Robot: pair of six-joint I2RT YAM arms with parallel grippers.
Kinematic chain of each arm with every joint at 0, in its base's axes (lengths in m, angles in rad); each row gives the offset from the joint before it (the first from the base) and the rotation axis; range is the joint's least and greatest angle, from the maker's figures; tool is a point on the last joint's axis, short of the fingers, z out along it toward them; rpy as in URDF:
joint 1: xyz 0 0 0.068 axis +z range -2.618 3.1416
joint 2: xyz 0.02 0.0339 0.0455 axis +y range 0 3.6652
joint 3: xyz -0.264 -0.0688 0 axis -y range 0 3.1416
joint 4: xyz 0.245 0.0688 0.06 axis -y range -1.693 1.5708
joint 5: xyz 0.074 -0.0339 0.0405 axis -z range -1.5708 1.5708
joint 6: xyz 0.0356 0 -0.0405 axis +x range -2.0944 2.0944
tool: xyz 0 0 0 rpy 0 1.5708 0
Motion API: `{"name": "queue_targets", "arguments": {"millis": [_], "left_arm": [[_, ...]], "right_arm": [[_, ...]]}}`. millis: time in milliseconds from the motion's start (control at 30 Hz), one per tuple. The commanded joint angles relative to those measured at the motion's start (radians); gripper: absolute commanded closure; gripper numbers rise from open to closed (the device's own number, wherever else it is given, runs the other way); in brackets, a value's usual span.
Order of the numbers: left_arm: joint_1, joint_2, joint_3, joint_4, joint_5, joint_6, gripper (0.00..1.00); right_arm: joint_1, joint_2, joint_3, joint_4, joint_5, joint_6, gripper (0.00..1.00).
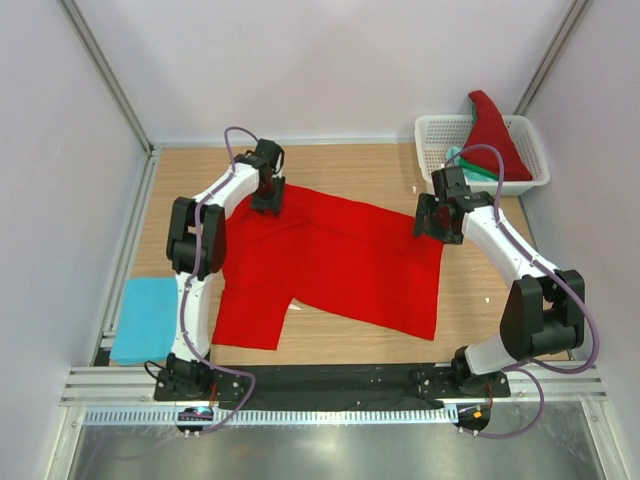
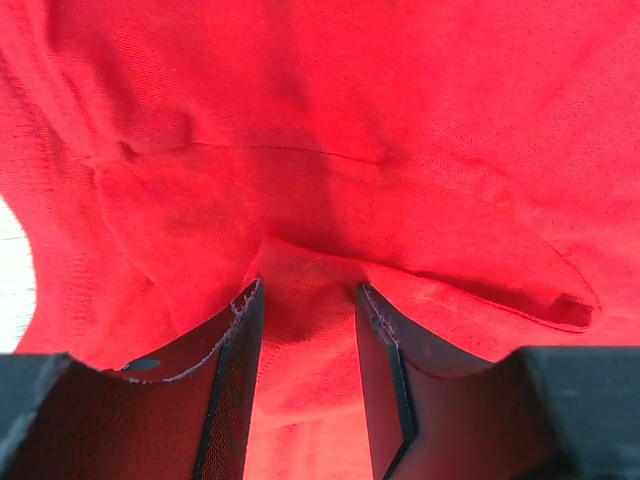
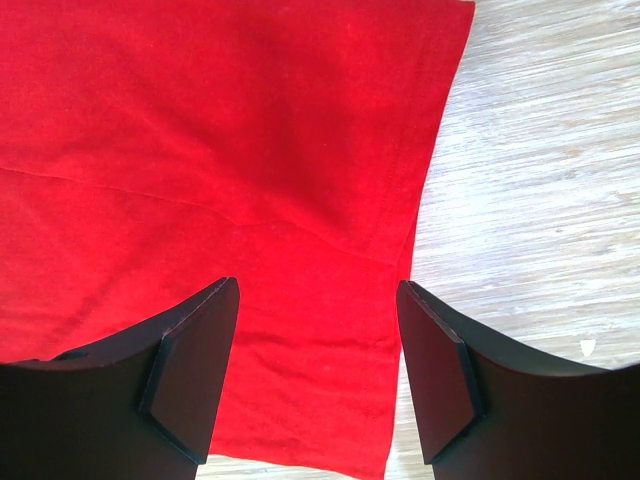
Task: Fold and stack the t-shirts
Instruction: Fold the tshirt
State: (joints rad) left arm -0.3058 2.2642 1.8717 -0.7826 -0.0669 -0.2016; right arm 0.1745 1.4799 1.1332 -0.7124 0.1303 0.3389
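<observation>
A bright red t-shirt lies spread flat across the middle of the wooden table. My left gripper is pressed down at its far left edge. In the left wrist view the left gripper has a puckered ridge of the red t-shirt bunched between its jaws, which are closing on it. My right gripper hovers over the shirt's far right corner. In the right wrist view the right gripper is open, and the red t-shirt lies flat below it with its side edge between the fingers.
A folded light blue t-shirt rests at the table's near left. A white lattice basket at the far right holds another red t-shirt and a teal-green one. Bare wood lies right of the spread shirt.
</observation>
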Motion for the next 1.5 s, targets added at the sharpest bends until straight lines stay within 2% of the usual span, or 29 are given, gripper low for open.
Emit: {"name": "queue_targets", "arguments": {"millis": [0,100,133,200,333,400,467,533,667,867,1100,1200,1233,1267,1467], "left_arm": [[0.005,-0.002,0.046,0.026,-0.04,-0.002,0.57],[0.004,0.017,0.066,0.02,-0.04,-0.007,0.63],[0.004,0.02,0.067,0.016,-0.042,-0.01,0.7],[0.004,0.011,0.061,0.017,-0.048,-0.015,0.76],[-0.001,0.009,0.058,0.026,-0.07,-0.009,0.8],[0.0,0.008,0.06,0.025,-0.074,-0.007,0.78],[-0.001,0.001,0.057,0.026,-0.086,-0.007,0.66],[-0.003,-0.008,0.053,0.029,-0.093,-0.007,0.63],[-0.003,0.001,0.058,0.043,-0.097,0.001,0.61],[-0.003,0.029,0.063,0.043,-0.077,0.005,0.65],[-0.001,0.041,0.076,0.052,-0.079,0.019,0.76],[-0.004,0.034,0.076,0.051,-0.076,0.018,0.88],[-0.003,0.02,0.075,0.051,-0.08,0.016,0.98],[-0.004,0.011,0.072,0.049,-0.086,0.011,1.0],[-0.024,-0.078,0.044,0.029,-0.129,-0.015,1.0]], "right_arm": [[-0.003,-0.012,-0.003,0.01,-0.014,0.002,0.29],[-0.003,-0.015,-0.01,0.011,-0.018,0.003,0.29],[-0.003,-0.013,-0.01,0.01,-0.017,0.003,0.29],[-0.004,-0.015,-0.01,0.01,-0.018,0.002,0.29],[-0.003,-0.013,-0.016,0.011,-0.03,0.005,0.3],[-0.003,-0.012,-0.018,0.011,-0.035,0.006,0.3],[-0.003,-0.01,-0.019,0.014,-0.038,0.008,0.3],[-0.004,-0.01,-0.023,0.013,-0.04,0.008,0.3],[-0.003,-0.013,-0.027,0.011,-0.043,0.009,0.3],[-0.003,-0.015,-0.027,0.007,-0.041,0.008,0.3],[-0.003,-0.018,-0.03,0.002,-0.05,0.009,0.3],[-0.003,-0.018,-0.029,0.001,-0.054,0.009,0.3],[-0.004,-0.018,-0.029,-0.001,-0.055,0.009,0.3],[-0.003,-0.017,-0.027,-0.002,-0.057,0.008,0.3],[-0.003,-0.006,-0.024,0.008,-0.069,0.012,0.3]]}}
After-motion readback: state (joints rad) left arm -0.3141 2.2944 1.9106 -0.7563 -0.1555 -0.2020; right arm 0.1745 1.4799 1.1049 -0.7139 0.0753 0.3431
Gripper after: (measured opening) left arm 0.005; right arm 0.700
